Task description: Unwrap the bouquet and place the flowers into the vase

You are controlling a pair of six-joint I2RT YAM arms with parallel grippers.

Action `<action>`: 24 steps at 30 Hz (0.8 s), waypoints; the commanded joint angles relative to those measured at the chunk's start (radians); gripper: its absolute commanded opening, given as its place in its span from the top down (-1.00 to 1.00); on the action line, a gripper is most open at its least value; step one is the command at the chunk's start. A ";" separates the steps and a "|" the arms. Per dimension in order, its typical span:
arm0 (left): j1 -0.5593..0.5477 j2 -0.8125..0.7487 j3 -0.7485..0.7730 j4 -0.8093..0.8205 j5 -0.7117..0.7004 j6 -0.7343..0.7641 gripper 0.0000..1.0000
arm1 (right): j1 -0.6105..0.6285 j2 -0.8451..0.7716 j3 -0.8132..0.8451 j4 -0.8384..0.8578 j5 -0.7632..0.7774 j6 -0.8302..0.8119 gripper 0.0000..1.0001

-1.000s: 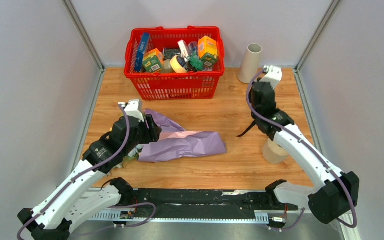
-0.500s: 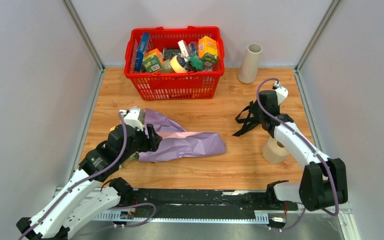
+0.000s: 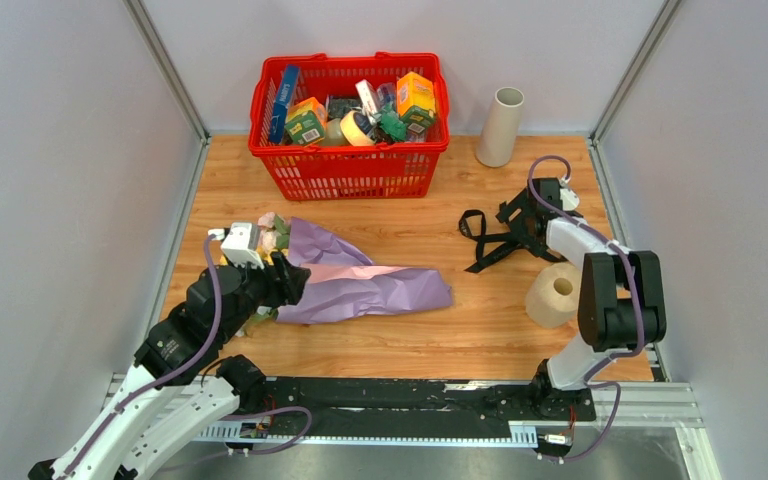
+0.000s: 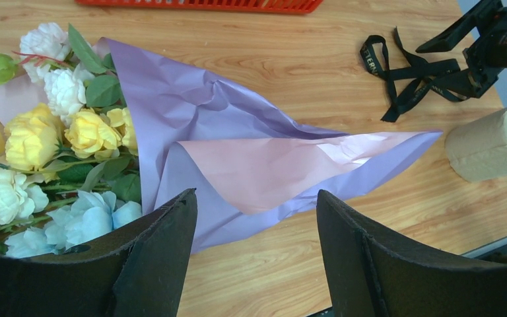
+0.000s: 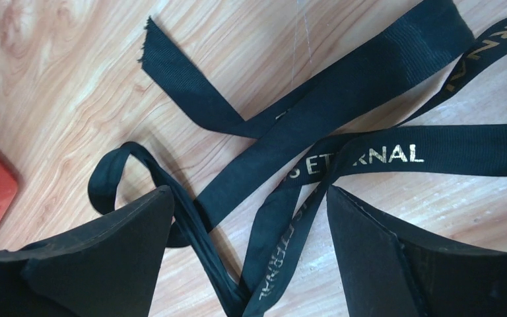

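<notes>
Broadly, the wooden table (image 3: 410, 215) carries everything, and the red basket (image 3: 350, 175) of groceries stands at its far edge, well beyond both sets of jaws.

The bouquet (image 3: 360, 285) lies flat just ahead of the left gripper (image 4: 256, 198). Its long axis runs crosswise to those jaws: the bloom end is in front of one finger, and the tapered paper tip reaches out past the other, pointing toward the right arm. The wrap is crumpled lilac paper with a pink sheet showing inside the fold, and it is loosely open. The flowers (image 4: 53, 145) spill from its wide mouth, yellow, white and pale blue among green leaves. The left jaws are spread wide and grip nothing.

The vase (image 3: 500, 127), a plain beige tube, stands upright well beyond the right gripper (image 5: 251, 191), beside the basket. A paper roll (image 3: 554, 294) stands on its end behind those jaws.

The black ribbon (image 5: 343, 105), lettered in gold, lies loose on the wood, its strands crossing between and ahead of the right fingers, which stand wide apart and pinch nothing.
</notes>
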 commanded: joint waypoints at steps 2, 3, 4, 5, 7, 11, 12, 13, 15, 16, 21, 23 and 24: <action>-0.001 -0.003 -0.001 0.008 -0.023 0.010 -0.50 | -0.010 0.080 0.086 -0.020 -0.010 0.092 -0.77; -0.001 -0.001 -0.001 0.007 -0.023 0.011 -0.49 | -0.011 0.097 0.092 -0.022 -0.016 0.104 -0.75; -0.001 -0.004 0.000 0.005 -0.028 0.010 -0.49 | -0.013 0.112 0.095 -0.027 -0.026 0.110 -0.72; -0.001 -0.006 0.002 0.004 -0.028 0.011 -0.49 | -0.013 0.126 0.095 -0.028 -0.030 0.127 -0.69; -0.001 -0.009 0.000 0.004 -0.033 0.010 -0.49 | -0.013 0.149 0.093 -0.027 -0.027 0.155 -0.65; -0.001 -0.018 -0.001 0.002 -0.040 0.002 -0.48 | -0.017 0.198 0.126 -0.027 -0.019 0.161 -0.44; -0.001 -0.023 -0.003 0.002 -0.040 0.002 -0.48 | -0.023 0.206 0.136 -0.028 -0.014 0.161 -0.32; -0.001 -0.024 -0.003 0.002 -0.042 0.004 -0.48 | -0.028 0.207 0.144 -0.027 -0.008 0.162 -0.19; -0.001 -0.029 -0.003 0.002 -0.046 0.000 -0.48 | -0.034 0.204 0.161 -0.027 0.021 0.168 0.04; -0.001 -0.029 -0.007 0.005 -0.048 -0.004 -0.47 | -0.034 0.207 0.175 -0.025 0.038 0.167 0.15; -0.001 -0.014 -0.009 0.007 -0.031 -0.003 -0.47 | -0.129 0.244 0.285 -0.021 0.040 0.168 0.82; -0.001 -0.010 -0.009 0.005 -0.031 -0.001 -0.47 | -0.158 0.258 0.317 -0.002 0.029 0.175 1.00; -0.001 -0.010 -0.010 0.005 -0.031 -0.004 -0.47 | -0.172 0.258 0.326 0.015 0.027 0.179 1.00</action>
